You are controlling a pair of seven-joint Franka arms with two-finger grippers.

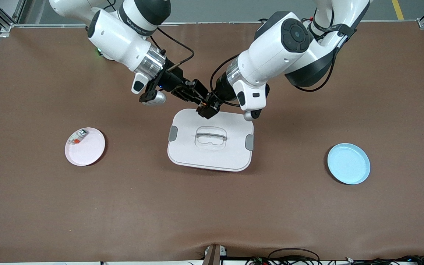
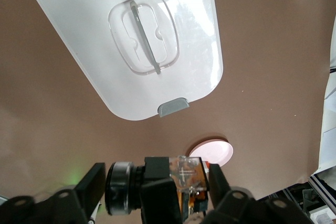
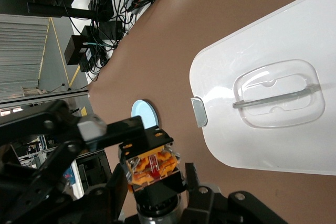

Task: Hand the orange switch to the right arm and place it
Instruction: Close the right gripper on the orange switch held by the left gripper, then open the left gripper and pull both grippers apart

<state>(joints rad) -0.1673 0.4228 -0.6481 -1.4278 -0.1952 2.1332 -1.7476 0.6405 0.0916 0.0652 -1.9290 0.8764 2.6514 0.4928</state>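
Orange switch (image 1: pixel 205 106) is up in the air over the white lidded box (image 1: pixel 186 151), w/ left gripper (image 1: pixel 209 109) and right gripper (image 1: pixel 197 96) meeting at it, left open and right closing on the part. Pink plate (image 1: pixel 90 151) w/ small white-grey part (image 1: pixel 78 137) sits toward right arm's end, blue plate (image 1: pixel 348 163) toward left arm's end.

The front camera sits high, facing both arm bases across the counter (image 1: pixel 50 206). Each wrist camera looks down closely past its own hand; all three share the white lid (image 1: pixel 210 141) (image 2: pixel 131 45) (image 3: pixel 273 114).
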